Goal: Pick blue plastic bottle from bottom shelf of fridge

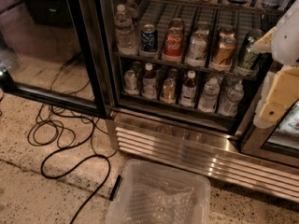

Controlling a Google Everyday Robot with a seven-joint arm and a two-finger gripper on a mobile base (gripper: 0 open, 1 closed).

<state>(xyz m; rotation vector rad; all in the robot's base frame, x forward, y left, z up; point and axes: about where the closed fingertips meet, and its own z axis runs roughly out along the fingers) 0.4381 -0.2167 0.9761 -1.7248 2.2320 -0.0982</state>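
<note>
We see the white-and-cream tool (280, 93) at the right edge, in front of the dark-framed glass-door fridge (88, 55). On the black wire bottom shelf (177, 108), the small dark plastic bottle (189, 90) has a white cap and a pale bluish label. A black cable (70, 169) loops over the speckled beige floor (28, 190).

A clear plastic bin (161, 168) holds bubble wrap (159, 202) on the speckled floor (28, 195). Black cables (70, 168) loop left of the bin; soda cans (173, 45) stand beyond it.
</note>
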